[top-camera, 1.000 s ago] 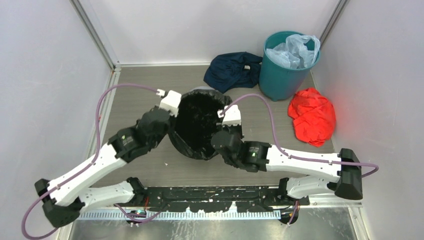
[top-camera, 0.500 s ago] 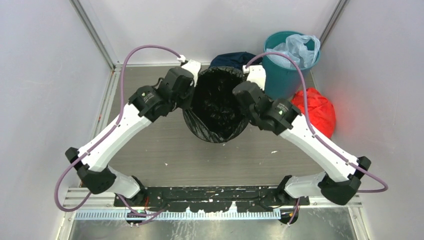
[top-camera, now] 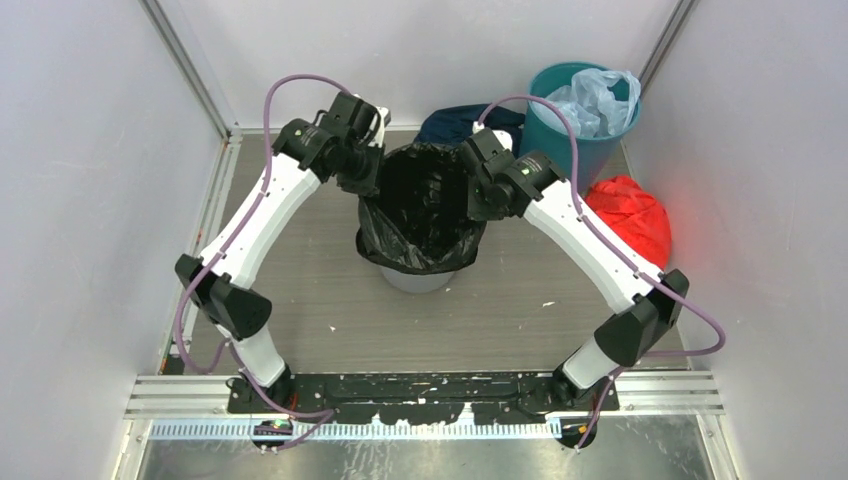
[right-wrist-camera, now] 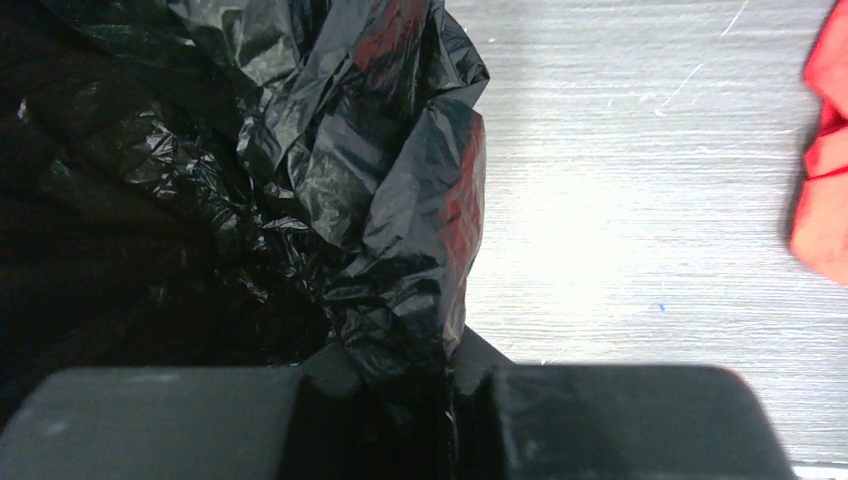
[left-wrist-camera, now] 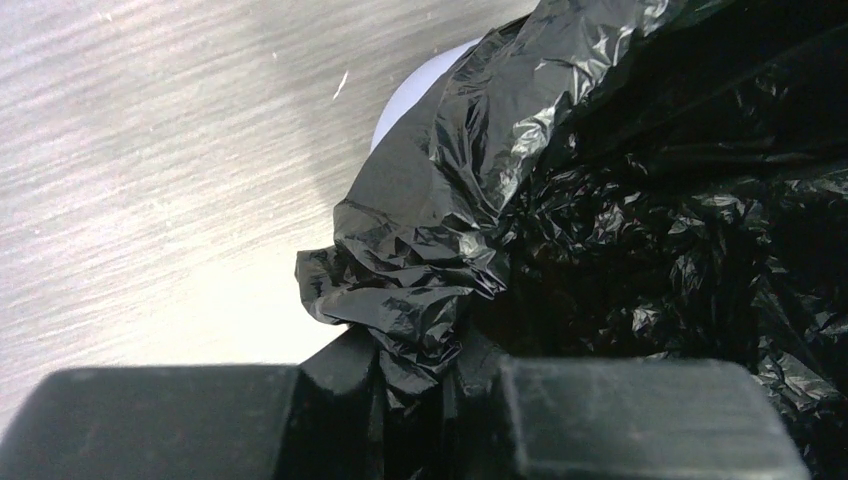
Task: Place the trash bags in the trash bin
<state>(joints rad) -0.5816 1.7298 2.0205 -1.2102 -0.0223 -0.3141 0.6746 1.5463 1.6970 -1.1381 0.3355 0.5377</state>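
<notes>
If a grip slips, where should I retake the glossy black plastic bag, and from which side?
Pinch the bunched rim of the black bag from outside its mouth, where the left gripper and right gripper clamp it. The film gathers into a thick fold there, and opposite grips hold the mouth open over the round grey plastic bin.

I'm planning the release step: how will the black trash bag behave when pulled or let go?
Probably floppy: the black trash bag hangs in sagging folds between the left gripper and right gripper. Likely light, since pinched bunches alone carry it. The glossy film may slip, so it could slump unevenly over the grey bin.
</notes>
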